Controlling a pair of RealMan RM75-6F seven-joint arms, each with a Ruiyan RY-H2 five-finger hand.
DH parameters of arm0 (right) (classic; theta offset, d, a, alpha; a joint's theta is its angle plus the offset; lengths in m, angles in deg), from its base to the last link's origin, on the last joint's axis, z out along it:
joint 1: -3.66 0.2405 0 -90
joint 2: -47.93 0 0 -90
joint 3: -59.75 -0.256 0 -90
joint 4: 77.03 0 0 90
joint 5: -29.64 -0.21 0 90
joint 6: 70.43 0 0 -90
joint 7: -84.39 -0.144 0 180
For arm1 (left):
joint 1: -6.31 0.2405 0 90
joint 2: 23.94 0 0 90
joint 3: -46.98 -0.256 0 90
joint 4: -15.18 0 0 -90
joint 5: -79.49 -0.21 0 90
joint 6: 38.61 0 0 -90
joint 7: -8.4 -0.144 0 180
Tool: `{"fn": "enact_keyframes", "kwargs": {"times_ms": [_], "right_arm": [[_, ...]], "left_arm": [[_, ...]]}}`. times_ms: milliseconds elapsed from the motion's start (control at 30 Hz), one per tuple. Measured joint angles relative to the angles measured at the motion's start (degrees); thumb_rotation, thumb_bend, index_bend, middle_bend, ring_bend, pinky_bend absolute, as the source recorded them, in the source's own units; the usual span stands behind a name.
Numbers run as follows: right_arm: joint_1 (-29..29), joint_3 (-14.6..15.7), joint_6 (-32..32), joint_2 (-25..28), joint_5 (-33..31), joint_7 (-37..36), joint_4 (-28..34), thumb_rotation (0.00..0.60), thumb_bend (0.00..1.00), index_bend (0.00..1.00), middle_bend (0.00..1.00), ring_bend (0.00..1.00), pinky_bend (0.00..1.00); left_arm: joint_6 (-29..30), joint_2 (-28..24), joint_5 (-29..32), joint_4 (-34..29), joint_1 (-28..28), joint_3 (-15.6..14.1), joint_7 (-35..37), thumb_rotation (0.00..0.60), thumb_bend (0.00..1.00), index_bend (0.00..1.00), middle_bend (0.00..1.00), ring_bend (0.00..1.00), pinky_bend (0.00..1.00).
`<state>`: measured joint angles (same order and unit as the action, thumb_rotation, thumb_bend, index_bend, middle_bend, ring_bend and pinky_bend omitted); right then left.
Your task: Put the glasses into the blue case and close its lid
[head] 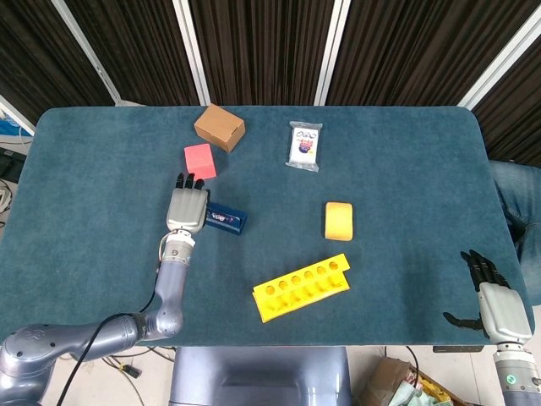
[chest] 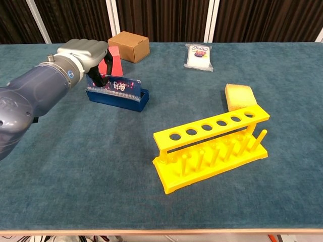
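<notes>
The blue case [head: 226, 219] [chest: 119, 97] lies left of the table's middle, with its patterned lid [chest: 117, 85] standing up and tilted over the tray. My left hand [head: 186, 209] [chest: 83, 53] is over the case's left end and grips the lid there, its dark thumb reaching down beside the lid. The glasses cannot be made out; the lid and the hand hide the inside of the case. My right hand [head: 494, 303] hangs open off the table's right front corner, holding nothing.
A red block [head: 199, 161] [chest: 113, 60] sits just behind the left hand, with a cardboard box [head: 219, 127] [chest: 128, 46] beyond it. A white packet [head: 304, 145], a yellow sponge [head: 338, 220] and a yellow tube rack [head: 302, 288] [chest: 212, 146] lie to the right.
</notes>
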<state>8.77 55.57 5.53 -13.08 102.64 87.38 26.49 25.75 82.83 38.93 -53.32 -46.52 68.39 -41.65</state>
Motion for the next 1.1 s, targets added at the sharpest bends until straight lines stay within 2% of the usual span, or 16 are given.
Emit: {"fn": "enact_keyframes", "kwargs": {"times_ms": [67,300,400,533,700,933,1100], "right_arm": [[0.01,0.0,-0.08,0.03,-0.11,-0.01,0.06,0.6,0.0,0.0,0.0,0.0,0.18],[0.1,0.01,-0.41,0.27,-0.43,0.0,0.36,0.6,0.0,0.0,0.0,0.0,0.18],[0.08,-0.02,-0.34,0.27,-0.43,-0.1,0.36,0.6,0.0,0.0,0.0,0.0,0.18],[0.11,0.01,-0.39,0.3,-0.39,-0.14,0.39,0.6,0.0,0.0,0.0,0.0,0.18],[0.12,0.09,-0.45,0.3,-0.29,-0.18,0.43,0.6,0.0,0.0,0.0,0.0,0.18],[0.15,0.04,-0.4,0.27,-0.32,-0.21,0.43,0.6,0.0,0.0,0.0,0.0,0.18],[0.15,0.08,-0.39,0.22,-0.39,-0.07,0.5,0.6,0.0,0.0,0.0,0.0,0.18]], "left_arm": [[-0.15,0.33,0.16,0.77,-0.27,0.06,0.06,0.6,0.43,0.49,0.24,0.07,0.08],[-1.07,1.76,1.06,3.9,-1.25,-0.01,-0.15,0.6,0.43,0.14,0.19,0.06,0.05],[-1.23,2.23,1.89,4.69,-1.58,-0.07,-0.93,0.6,0.43,0.05,0.15,0.04,0.04],[-1.16,2.33,2.83,4.74,-1.78,0.23,-1.51,0.6,0.4,0.02,0.1,0.02,0.03],[-0.44,1.47,2.04,3.53,-1.58,0.32,-0.78,0.6,0.26,0.02,0.08,0.0,0.02],[-1.63,-3.01,1.36,-1.78,-0.48,-1.4,-1.43,0.6,0.22,0.02,0.09,0.0,0.0],[-5.83,-7.27,4.77,-4.92,-0.68,-2.68,-4.79,0.6,0.2,0.03,0.09,0.0,0.0]]}}
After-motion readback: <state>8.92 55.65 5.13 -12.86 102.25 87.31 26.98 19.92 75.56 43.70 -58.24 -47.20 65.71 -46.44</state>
